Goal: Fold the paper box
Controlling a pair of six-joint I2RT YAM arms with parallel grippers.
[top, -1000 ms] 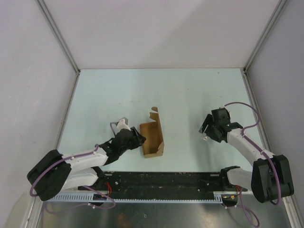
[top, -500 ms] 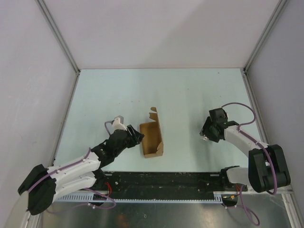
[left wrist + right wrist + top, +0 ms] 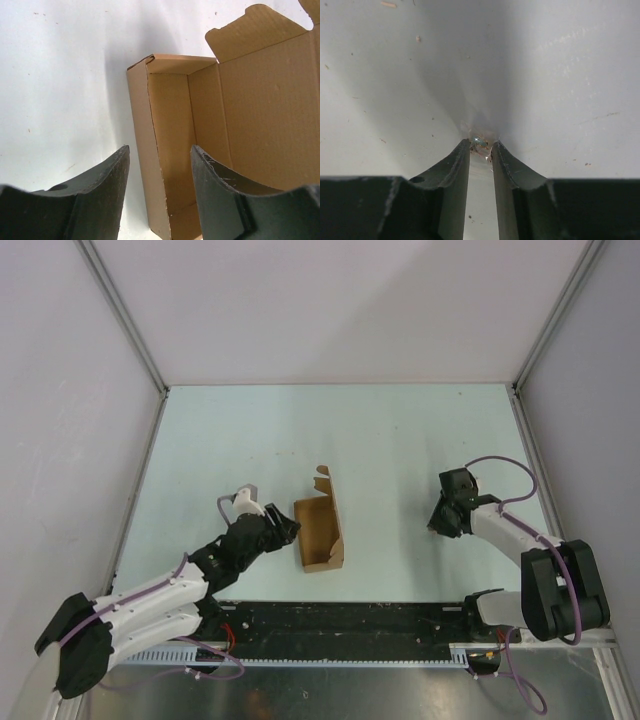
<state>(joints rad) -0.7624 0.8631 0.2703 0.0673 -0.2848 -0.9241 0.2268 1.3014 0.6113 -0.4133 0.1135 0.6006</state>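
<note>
Right tool [image 3: 438, 526] lowered; only wrist view shows scrap [image 3: 479, 142] at tips.

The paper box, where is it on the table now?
In the top view the paper box stands open a little left of the middle of the table, toward the near edge, directly right of the open left gripper.

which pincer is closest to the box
The left pincer, right beside the paper box; the right pincer is well apart from it.
</note>
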